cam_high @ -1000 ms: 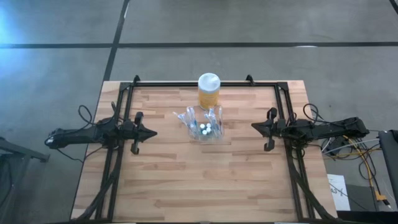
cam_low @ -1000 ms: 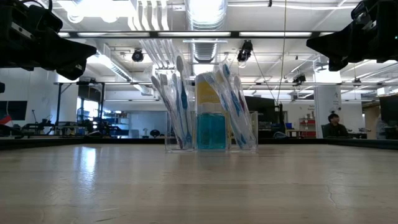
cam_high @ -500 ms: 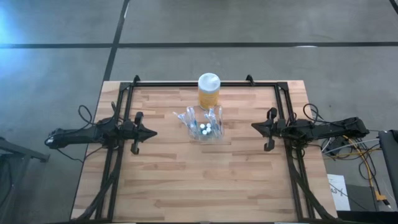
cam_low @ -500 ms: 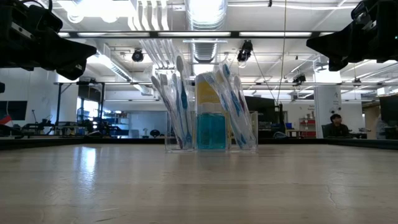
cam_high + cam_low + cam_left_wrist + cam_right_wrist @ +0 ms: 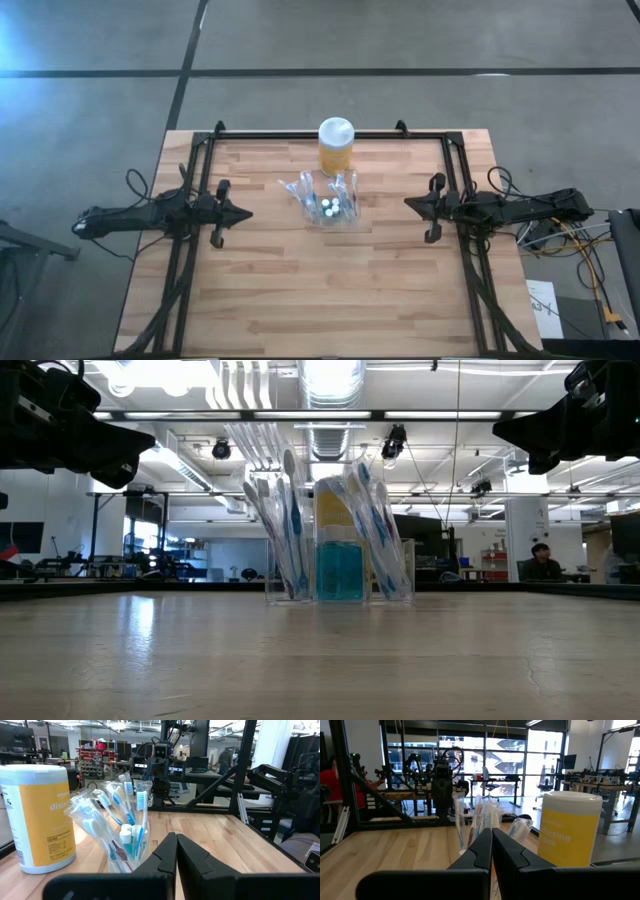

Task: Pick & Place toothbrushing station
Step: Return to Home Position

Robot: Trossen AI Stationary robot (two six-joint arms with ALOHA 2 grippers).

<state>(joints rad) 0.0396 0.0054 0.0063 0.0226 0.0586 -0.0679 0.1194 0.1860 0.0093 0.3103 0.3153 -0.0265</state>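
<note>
High view: wooden tabletop, one arm lying along each side edge, both pointing inward. The left gripper sits near the left edge and the right gripper near the right edge, each well apart from the items in the middle. Both wrist views show the fingers pressed together with no gap and nothing between them.

Yellow jar with a white lid stands upright at the far middle of the tabletop, lid on.

Toothbrushing station, a clear slotted holder, stands upright just in front of the jar, between the two grippers. Whether it touches the jar cannot be told.

Contents: several toothbrushes with blue and white heads stand in its slots, leaning outward to either side. Small white caps show in its middle from above. In the low view the centre compartment appears blue; its content cannot be identified.
</note>
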